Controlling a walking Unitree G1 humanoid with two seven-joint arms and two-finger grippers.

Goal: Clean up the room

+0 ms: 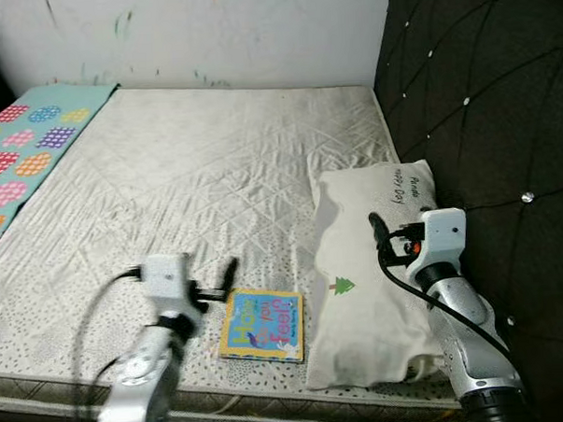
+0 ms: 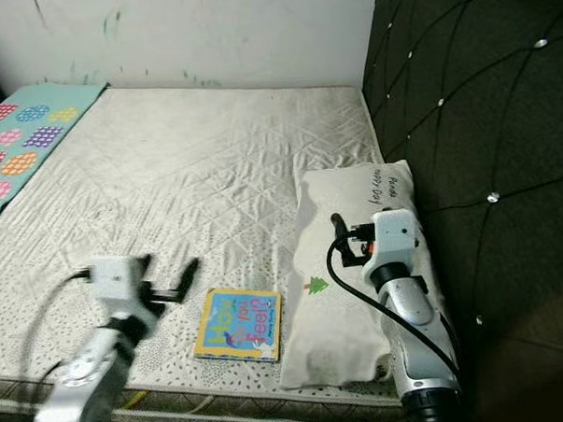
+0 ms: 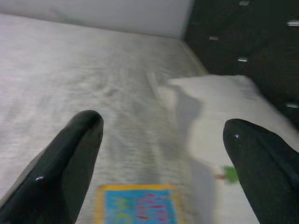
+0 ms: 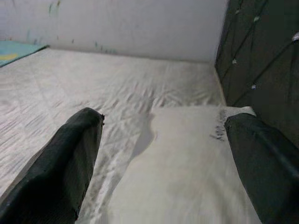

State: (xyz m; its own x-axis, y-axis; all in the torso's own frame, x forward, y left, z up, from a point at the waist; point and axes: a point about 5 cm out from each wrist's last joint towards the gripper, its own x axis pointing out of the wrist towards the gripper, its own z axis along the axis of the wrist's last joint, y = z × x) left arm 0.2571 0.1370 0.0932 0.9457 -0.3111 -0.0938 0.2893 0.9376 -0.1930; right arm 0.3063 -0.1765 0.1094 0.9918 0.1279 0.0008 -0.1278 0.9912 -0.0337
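Note:
A small colourful picture book [image 1: 262, 326] lies flat on the white quilted mattress [image 1: 196, 177], close to its front edge. My left gripper [image 1: 224, 281] hovers just left of the book, open with nothing between its fingers. The left wrist view has the book [image 3: 138, 205] below the spread fingers [image 3: 74, 154]. A white pillow [image 1: 369, 282] with a small green tree print lies lengthwise along the right side, against the headboard. My right gripper [image 1: 381, 233] is held over the pillow's middle, open and empty, and the pillow [image 4: 187, 172] lies under it in the right wrist view.
A black tufted headboard [image 1: 482, 99] bounds the right side. A turquoise mat with coloured circles [image 1: 26, 147] covers the mattress's far left. A white wall with paint marks [image 1: 208, 27] stands behind. The mattress's front edge [image 1: 271, 398] runs just below the book.

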